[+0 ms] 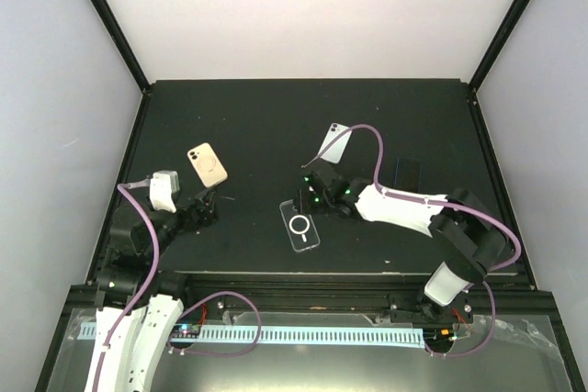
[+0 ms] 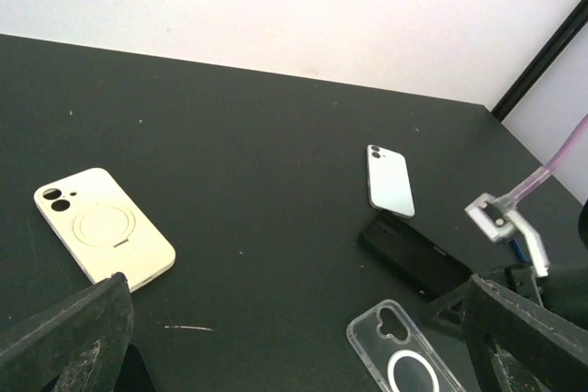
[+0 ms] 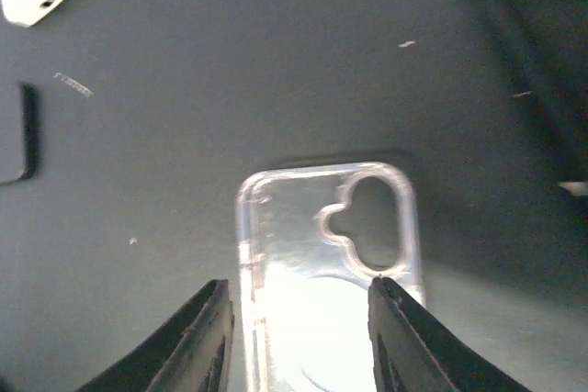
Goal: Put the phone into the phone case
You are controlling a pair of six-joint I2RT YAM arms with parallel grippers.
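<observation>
The pale blue phone (image 1: 335, 142) lies back-up on the black table; it also shows in the left wrist view (image 2: 390, 181). The clear phone case (image 1: 299, 225) with a white ring lies flat nearer the front, seen also in the left wrist view (image 2: 404, 360) and the right wrist view (image 3: 326, 254). My right gripper (image 1: 310, 195) is open, its fingers standing by the clear case's far end, holding nothing. My left gripper (image 1: 207, 208) is open and empty at the left (image 2: 294, 355), apart from both things.
A cream phone case (image 1: 208, 164) lies at the left, also in the left wrist view (image 2: 103, 236). A dark flat slab (image 1: 408, 172) lies right of the phone. A black flat thing (image 2: 412, 254) sits between phone and clear case. Black frame rails edge the table.
</observation>
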